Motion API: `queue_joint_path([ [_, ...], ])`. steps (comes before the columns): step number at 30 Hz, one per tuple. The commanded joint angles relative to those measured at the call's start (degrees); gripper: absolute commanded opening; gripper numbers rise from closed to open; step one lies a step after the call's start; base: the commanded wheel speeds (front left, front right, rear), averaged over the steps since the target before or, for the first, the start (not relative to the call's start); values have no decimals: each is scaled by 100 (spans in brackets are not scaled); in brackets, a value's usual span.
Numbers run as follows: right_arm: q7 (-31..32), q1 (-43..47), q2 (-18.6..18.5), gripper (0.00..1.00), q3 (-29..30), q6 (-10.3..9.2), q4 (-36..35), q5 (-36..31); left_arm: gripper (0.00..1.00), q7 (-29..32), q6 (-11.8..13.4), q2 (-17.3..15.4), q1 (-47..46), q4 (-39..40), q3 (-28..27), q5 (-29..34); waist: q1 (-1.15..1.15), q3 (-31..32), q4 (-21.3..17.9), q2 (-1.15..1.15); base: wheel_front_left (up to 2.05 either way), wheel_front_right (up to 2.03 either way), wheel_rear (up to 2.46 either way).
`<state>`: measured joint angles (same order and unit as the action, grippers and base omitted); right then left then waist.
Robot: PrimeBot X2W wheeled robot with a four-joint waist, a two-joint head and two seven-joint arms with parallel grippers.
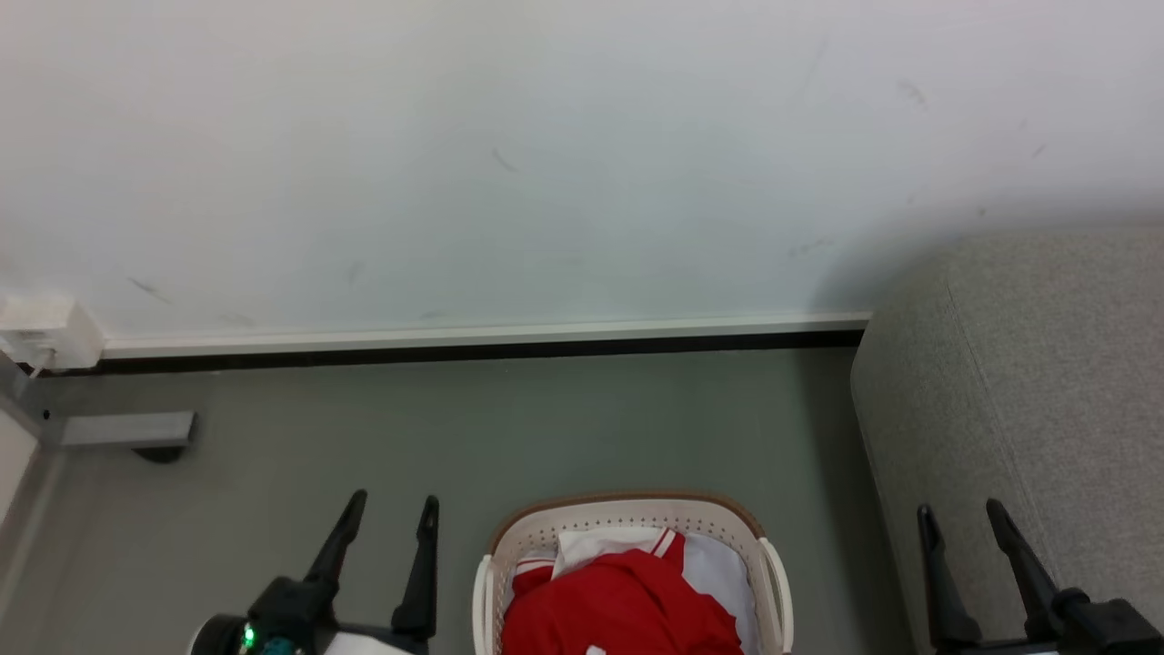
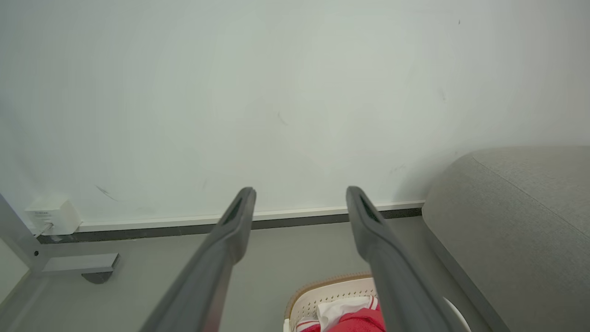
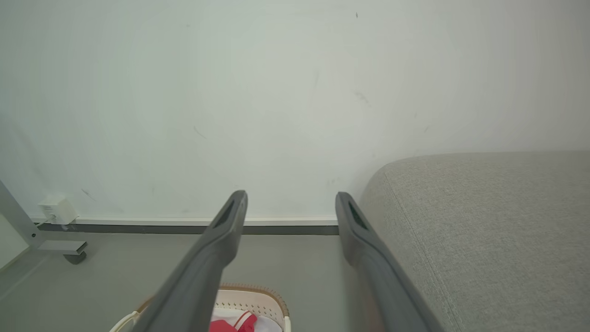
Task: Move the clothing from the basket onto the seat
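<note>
**A:** How do our claws stand?

**B:** Our left gripper (image 1: pixel 395 500) is at the lower left of the head view, its two dark fingers spread apart above the grey floor (image 1: pixel 546 428), holding nothing. Our right gripper (image 1: pixel 959 508) is at the lower right, its fingers also apart and bare, in front of the grey woven sofa (image 1: pixel 1046 409).

**A:** And the clothing?

**B:** We see it at the bottom centre. A red jersey (image 1: pixel 627 600) lies on a white garment (image 1: pixel 714 564) with striped trim, inside the cream laundry basket (image 1: pixel 627 500). The basket stands on the floor between our grippers, near the sofa.

**A:** What is behind it?

**B:** A white wall (image 1: pixel 546 136) with a skirting board (image 1: pixel 455 335). At the left edge are a white box (image 1: pixel 45 327) and a grey metal foot (image 1: pixel 127 429).
</note>
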<state>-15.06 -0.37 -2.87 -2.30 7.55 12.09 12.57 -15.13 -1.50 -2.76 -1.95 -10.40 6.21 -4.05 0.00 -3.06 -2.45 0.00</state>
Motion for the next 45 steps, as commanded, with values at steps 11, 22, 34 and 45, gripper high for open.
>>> queue_joint_path([
  [11,-8,-684,-126,100,44,-12,-341,-37,100,-4,-300,-25,-1566,-1075,679,490,0,-1315,-418,0,0,0,0],
  [22,-8,-1113,-180,100,-8,-12,-690,-12,100,410,-420,-27,-3293,-3129,1853,590,0,-2404,-772,0,0,0,0],
  [34,-8,-1607,-94,100,-109,-12,-1229,27,100,1177,-305,-32,-4654,-4776,2700,814,0,-3673,-986,0,0,0,0],
  [45,-8,-1886,-10,100,-366,-12,-1423,161,100,1460,-176,-173,-5546,-5653,2911,982,0,-4178,-1144,0,0,0,0],
])
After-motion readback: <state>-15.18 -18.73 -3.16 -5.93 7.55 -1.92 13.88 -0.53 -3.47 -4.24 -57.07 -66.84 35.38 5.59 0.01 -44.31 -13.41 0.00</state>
